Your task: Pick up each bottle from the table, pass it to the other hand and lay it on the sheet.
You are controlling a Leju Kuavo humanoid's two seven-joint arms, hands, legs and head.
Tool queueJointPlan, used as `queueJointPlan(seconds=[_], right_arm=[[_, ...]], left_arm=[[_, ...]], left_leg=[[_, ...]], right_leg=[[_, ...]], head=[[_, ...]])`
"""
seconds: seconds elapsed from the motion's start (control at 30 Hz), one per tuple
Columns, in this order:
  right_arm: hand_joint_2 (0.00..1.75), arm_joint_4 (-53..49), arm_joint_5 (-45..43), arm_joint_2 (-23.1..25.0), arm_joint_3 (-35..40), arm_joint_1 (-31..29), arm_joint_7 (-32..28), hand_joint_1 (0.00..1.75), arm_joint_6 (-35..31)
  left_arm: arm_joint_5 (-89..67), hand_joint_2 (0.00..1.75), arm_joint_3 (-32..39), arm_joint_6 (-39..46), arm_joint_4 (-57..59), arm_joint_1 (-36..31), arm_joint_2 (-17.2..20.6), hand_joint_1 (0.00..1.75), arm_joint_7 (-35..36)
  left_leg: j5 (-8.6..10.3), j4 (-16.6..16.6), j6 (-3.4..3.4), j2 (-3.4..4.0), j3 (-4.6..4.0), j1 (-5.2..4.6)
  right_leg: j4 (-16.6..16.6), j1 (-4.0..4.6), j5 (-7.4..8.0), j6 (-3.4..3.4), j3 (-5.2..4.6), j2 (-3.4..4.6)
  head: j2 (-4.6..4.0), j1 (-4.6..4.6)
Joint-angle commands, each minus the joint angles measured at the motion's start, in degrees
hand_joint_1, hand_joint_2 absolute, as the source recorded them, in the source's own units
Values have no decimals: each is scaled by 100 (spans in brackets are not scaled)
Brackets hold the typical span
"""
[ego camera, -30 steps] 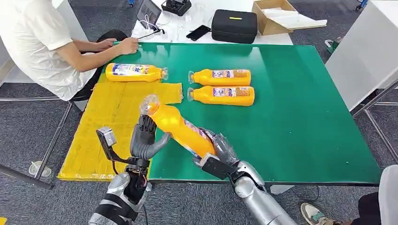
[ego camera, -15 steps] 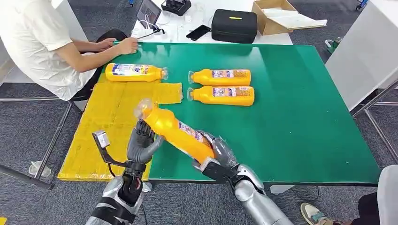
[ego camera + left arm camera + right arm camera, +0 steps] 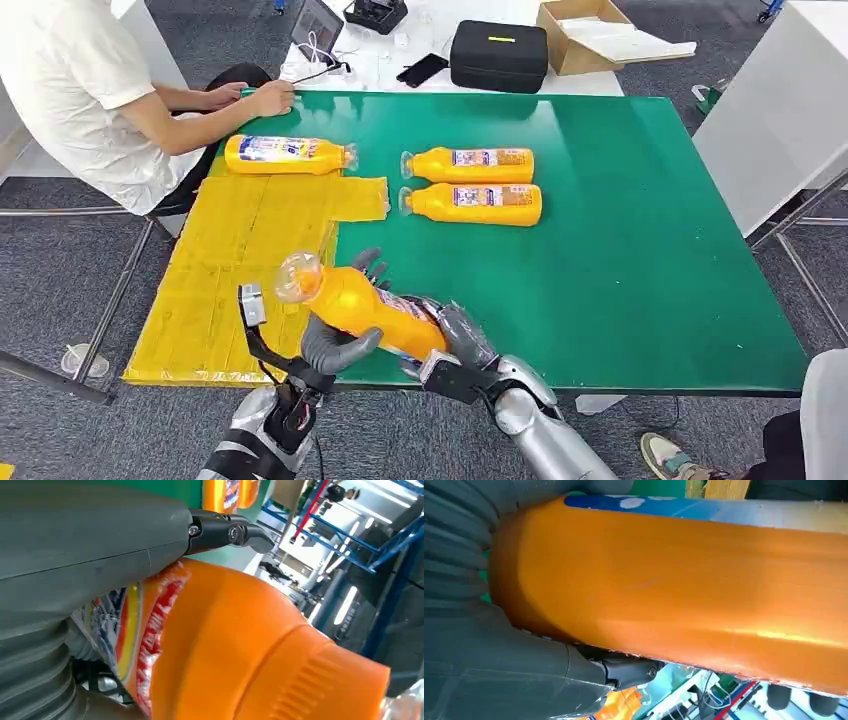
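Both your hands hold one glossy orange bottle [image 3: 365, 305].
Left hand [image 3: 340, 340] cups its neck; right hand [image 3: 455, 340] wraps its labelled base.

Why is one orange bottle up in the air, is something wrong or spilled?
Nothing is spilled or broken. That orange bottle is tilted because both robot hands hold it: right hand at its base, left hand nearer its neck. One bottle lies just beyond the yellow sheet; the others lie flat on the table.

glossy orange plastic bottle [image 3: 372, 306], smooth green table [image 3: 640, 250], matt yellow sheet [image 3: 240, 260], silver metal arms
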Motion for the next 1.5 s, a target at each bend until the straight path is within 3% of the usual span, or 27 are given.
queueJointPlan(seconds=[0.03, 0.37, 0.47, 0.5, 0.53, 0.63, 1.03, 1.07, 1.1, 1.13, 1.33, 1.37, 1.5], right_arm=[[175, 297, -18, 90, 16, -134, 25, 175, 62], [175, 304, -26, 107, -7, -141, 64, 175, 85], [175, 260, 25, 110, 56, -94, 122, 175, 78], [175, 252, 22, 114, 66, -73, 126, 175, 84], [175, 233, 13, 120, 88, -32, 144, 175, 71], [175, 250, -33, 122, 159, 12, 178, 175, 9], [175, 518, -123, 153, 267, -67, 148, 175, -125], [175, 531, -143, 163, 262, -78, 151, 131, -153], [175, 531, -143, 163, 262, -78, 151, 131, -153], [175, 531, -156, 166, 256, -75, 159, 0, -163], [175, 587, -185, 211, 203, -13, 261, 0, -450], [0, 605, -205, 256, 120, 19, 279, 0, -643], [0, 628, -150, 289, 8, 49, 275, 0, -985]], left_arm=[[-377, 175, -525, 337, 29, -148, 152, 0, -70], [-431, 175, -586, 390, -108, -56, 142, 0, -86], [-489, 175, -405, 1241, -67, -141, 53, 0, -134], [-371, 175, -282, 1396, -27, -179, -4, 154, -77], [-196, 175, -133, 1598, 21, -249, -68, 175, 56], [-62, 175, -13, 2054, -63, -322, -115, 175, 45], [629, 175, 12, 2315, -285, -316, -83, 175, 288], [685, 175, 32, 2397, -286, -334, -87, 175, 263], [685, 175, 32, 2397, -286, -334, -87, 175, 263], [703, 175, 56, 2450, -299, -338, -83, 175, 251], [714, 175, 212, 3044, -747, -288, -59, 175, 195], [688, 175, 286, 3270, -865, -279, -55, 175, 251], [445, 175, 258, 3704, -860, -382, 48, 175, 282]], left_leg=[[-2, -1, 1, 10, 7, 1], [-5, 0, 0, 17, 16, 5], [-4, 1, 0, 16, 10, 4], [-3, 0, 0, 12, 8, 3], [-4, 1, 0, 13, 12, 5], [-2, 3, 0, 8, 3, 6], [-4, 1, -1, 14, 15, 9], [-3, 2, 0, 11, 12, 8], [0, 0, 0, 6, 4, 4], [-3, 2, 0, 12, 11, 8], [-3, 1, 0, 13, 8, 7], [0, 0, 0, 8, 4, 4], [-2, -1, -1, 11, 12, 5]], right_leg=[[-2, 3, 1, -7, 6, 4], [-3, 8, 0, -15, 15, 8], [-2, 7, 1, -11, 9, 9], [-2, 5, 1, -9, 7, 5], [-2, 8, 0, -12, 12, 5], [-1, 8, 1, -10, 4, 2], [-5, 13, 1, -16, 16, 4], [-4, 11, 1, -13, 13, 3], [-2, 6, 2, -9, 5, 0], [-4, 10, 2, -13, 12, 3], [-3, 9, 2, -12, 8, 6], [-2, 5, 2, -8, 4, 2], [-4, 8, 1, -13, 12, 3]], head=[[0, 0], [2, 0], [0, 0], [0, 0], [0, 0], [0, 0], [0, 0], [0, 0], [0, 0], [0, 0], [0, 0], [0, -2], [0, 0]])
